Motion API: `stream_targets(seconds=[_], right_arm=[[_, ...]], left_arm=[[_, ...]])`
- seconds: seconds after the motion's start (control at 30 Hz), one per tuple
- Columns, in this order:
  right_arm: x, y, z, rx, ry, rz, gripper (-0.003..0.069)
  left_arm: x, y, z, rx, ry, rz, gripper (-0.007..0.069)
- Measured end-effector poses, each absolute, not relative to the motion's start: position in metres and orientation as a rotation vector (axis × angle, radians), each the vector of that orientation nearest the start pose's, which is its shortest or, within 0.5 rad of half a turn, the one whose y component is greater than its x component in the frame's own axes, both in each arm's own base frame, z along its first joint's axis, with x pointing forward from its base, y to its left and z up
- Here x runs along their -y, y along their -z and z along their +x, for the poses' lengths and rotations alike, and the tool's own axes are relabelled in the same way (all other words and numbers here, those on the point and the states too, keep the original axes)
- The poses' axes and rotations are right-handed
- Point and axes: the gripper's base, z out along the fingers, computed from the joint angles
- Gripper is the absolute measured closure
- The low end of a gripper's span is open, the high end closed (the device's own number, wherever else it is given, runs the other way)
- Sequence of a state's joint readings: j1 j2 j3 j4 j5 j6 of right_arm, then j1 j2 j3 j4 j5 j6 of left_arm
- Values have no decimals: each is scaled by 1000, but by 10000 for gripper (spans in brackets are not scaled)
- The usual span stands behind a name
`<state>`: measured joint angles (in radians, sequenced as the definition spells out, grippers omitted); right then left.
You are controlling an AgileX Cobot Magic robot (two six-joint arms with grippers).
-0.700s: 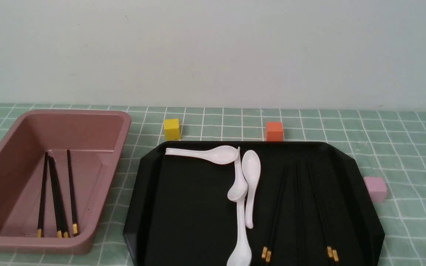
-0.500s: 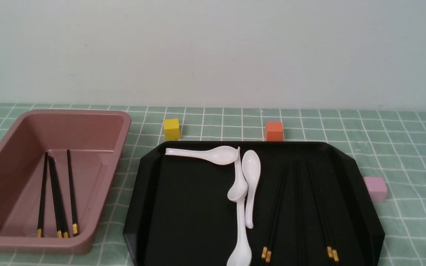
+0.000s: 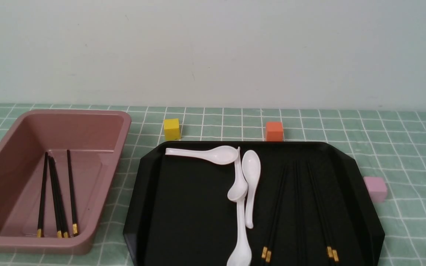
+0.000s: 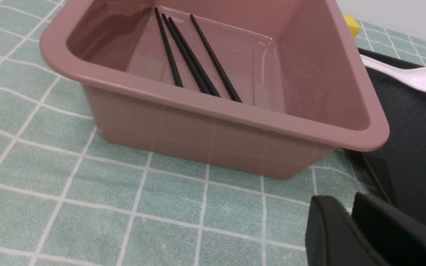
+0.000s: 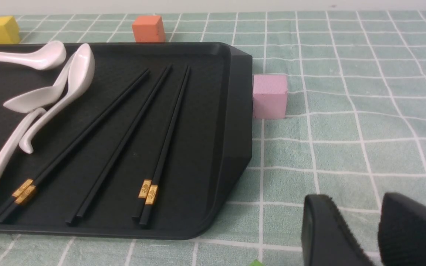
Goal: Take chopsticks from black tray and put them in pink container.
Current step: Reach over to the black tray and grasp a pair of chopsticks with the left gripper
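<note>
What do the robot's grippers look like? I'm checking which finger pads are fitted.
Only the tips show, in the wrist views. The left gripper and right gripper both have thick matte black fingers with rounded ends and a slightly rough-looking surface. No cables, markings or arm links are visible.

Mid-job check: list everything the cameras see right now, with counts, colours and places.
container: one, pink, left of the tray
tray: one, black, centre-right
chopsticks in container: four, black with gold bands, on its floor
chopsticks on tray: apparently six in three close pairs, black, tray's right part
spoons: four, white, clustered mid-tray
yellow cube: one, behind the tray's far left corner
orange cube: one, behind the tray's far rim
pink cube: one, beside the tray's right rim
cloth: one, green checked, under everything
left fingers: black, close together, near the container's corner, nothing held
right fingers: black, apart, empty, beyond the tray's right side
</note>
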<state>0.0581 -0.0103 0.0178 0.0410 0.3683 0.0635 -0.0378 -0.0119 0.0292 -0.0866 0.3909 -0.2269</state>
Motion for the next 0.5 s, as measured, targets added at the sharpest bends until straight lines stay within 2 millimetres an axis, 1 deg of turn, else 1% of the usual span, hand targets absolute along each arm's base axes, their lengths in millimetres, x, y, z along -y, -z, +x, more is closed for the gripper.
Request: stream_targets(seconds=[0.5], right_arm=[[-4,-175,52,-1861,-125,30,419]], left_arm=[[5,-169,52,-1885,266,-232,511]])
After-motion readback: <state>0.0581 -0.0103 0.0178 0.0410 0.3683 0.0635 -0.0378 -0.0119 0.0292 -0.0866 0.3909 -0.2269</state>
